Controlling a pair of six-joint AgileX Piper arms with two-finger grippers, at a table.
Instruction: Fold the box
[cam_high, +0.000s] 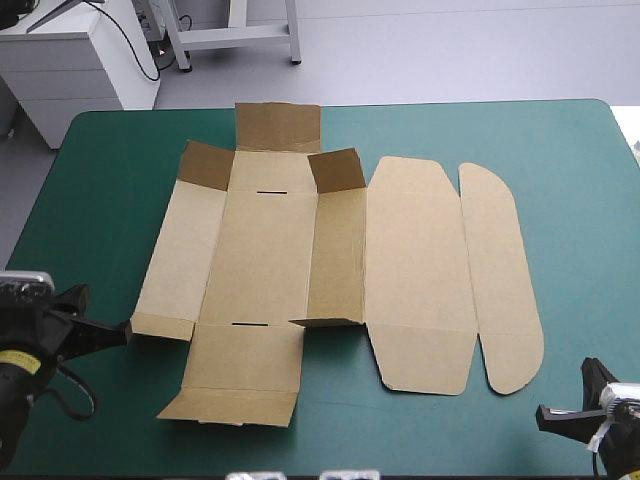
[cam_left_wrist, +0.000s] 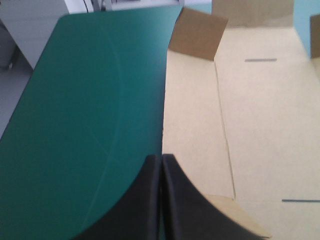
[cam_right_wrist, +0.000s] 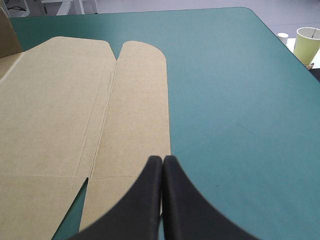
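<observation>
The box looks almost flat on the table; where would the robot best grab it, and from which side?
Probably the near flap's lip, approached from the near edge of the teal-green cover. Most of the box lies flat against it, but that lip seems creased slightly upward, leaving an edge to pinch. The left gripper, shut now, is the closer one.

Open teal-green cover (cam_high: 585, 200) spreads right of the brown box (cam_high: 415, 270), and a second clear strip runs down its left side to the table's left edge. The far end of the sheet is the crowded part, where the far wall (cam_high: 278, 127), the left corner flap (cam_high: 205, 166) and the right corner flap (cam_high: 337, 168) stand raised. A part-raised side wall (cam_high: 338, 255) divides base from lid. The left gripper (cam_high: 122, 330), fingers pressed together, sits at the near-left corner. The right gripper (cam_high: 548, 412), likewise closed up, sits over bare cover near the rounded lid flap (cam_high: 500, 270).
</observation>
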